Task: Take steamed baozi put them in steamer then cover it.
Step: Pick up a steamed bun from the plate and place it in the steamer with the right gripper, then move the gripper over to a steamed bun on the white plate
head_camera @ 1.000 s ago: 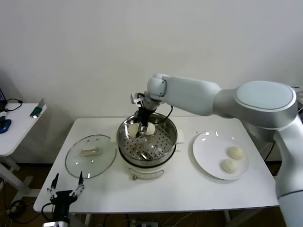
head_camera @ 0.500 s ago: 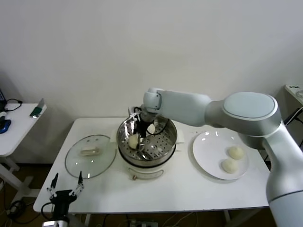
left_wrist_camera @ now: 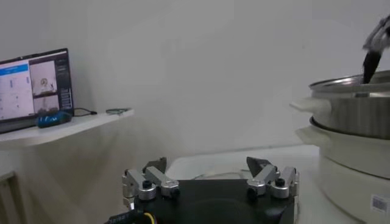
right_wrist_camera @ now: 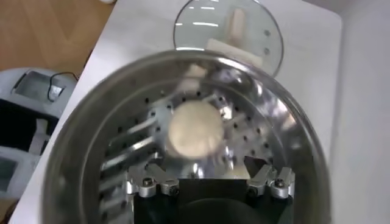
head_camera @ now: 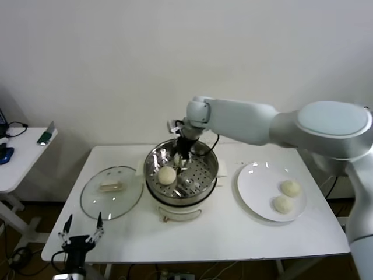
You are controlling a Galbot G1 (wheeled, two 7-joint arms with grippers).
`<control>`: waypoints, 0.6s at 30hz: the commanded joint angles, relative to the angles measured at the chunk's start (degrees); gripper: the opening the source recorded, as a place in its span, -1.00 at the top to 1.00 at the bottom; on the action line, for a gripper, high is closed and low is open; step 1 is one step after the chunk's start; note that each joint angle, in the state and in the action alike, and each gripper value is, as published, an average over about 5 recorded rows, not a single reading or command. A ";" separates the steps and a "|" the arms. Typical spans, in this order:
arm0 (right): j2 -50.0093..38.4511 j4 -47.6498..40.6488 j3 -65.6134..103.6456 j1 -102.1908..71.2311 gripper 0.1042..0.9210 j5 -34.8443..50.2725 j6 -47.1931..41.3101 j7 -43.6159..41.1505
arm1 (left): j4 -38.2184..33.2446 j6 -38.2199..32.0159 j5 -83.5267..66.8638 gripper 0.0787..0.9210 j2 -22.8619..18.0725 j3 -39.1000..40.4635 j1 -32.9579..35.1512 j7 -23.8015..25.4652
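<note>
The steamed baozi are soft, light dough buns, so you should expect them to dent under a hard squeeze and perhaps stick a little to the fingers; take each one across its widest part, low on its sides, with a gentle close

Going left to right in the head view: your left gripper is parked off the table's front-left corner, fingers spread and empty. The glass cover lies flat on the table at 9 o'clock of the steamer; judge it heavier, rigid, slick and breakable, best taken by its white bar handle

In the steel basket one baozi sits loose on the perforated floor towards its 8 o'clock side. A second bun seems to lie at about 11 o'clock, mostly hidden by the tool, so you cannot be sure of its exact seat

Your right gripper hangs over the far part of the basket, just above the rim. The right wrist view shows its jaws wide apart with nothing between them, and the released bun lies free below, apart from both fingertips. It is let go and touches nothing you can make out

At 3 o'clock of the steamer, the white plate carries the last two baozi, close together on its right half. By my reckoning you are halfway through loading, with the cover left for afterwards
</note>
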 commanded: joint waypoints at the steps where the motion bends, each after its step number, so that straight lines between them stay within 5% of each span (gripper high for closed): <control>1: -18.87 11.24 -2.71 9.76 -0.76 -4.13 2.58 -4.57 | -0.08 -0.04 0.27 -0.77 0.14 -0.08 0.11 0.14; 11: -37.26 15.66 3.30 -3.39 -0.76 -29.21 6.54 -6.14 | -0.27 0.24 0.62 -0.77 0.11 -0.57 0.14 0.07; 18: -43.37 12.95 13.20 -18.27 -0.76 -38.92 7.67 -6.96 | -0.73 0.84 1.89 -0.77 -0.26 -0.70 0.53 0.11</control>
